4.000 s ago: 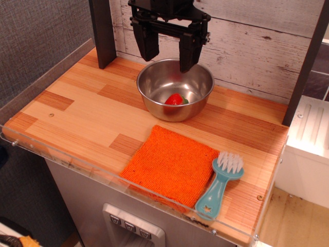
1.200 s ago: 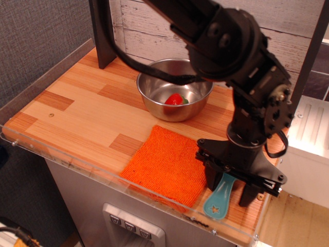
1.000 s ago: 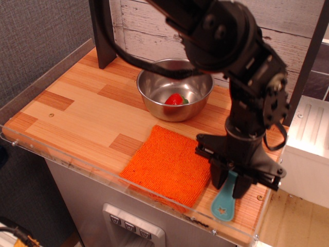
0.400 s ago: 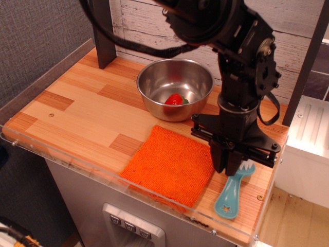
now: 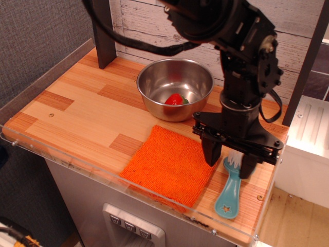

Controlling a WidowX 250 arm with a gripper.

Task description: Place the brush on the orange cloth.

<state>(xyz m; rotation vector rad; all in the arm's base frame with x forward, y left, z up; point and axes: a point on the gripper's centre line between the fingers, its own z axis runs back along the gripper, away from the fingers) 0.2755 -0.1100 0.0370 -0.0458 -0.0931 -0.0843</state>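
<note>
The teal brush [image 5: 229, 192] lies on the wooden table just right of the orange cloth [image 5: 167, 165], handle end with the star hole toward the front edge, white bristle head toward the back. It does not rest on the cloth. My gripper [image 5: 229, 161] hangs low over the brush head. Its black fingers [image 5: 210, 153] are spread, one at the cloth's right edge and one right of the bristles, and they are not closed on the brush. The arm hides part of the head.
A steel bowl [image 5: 154, 98] with a red strawberry [image 5: 175, 99] stands behind the cloth. A clear acrylic rim [image 5: 103, 177] runs along the table's front edge, close to the brush handle. A dark post [image 5: 103, 31] stands at the back left, a white cabinet [image 5: 308, 139] on the right.
The gripper came down from above the bowl onto the brush and closed around it, shifting it slightly right. Its fingers have now spread apart, with the brush lying on the table between them.
</note>
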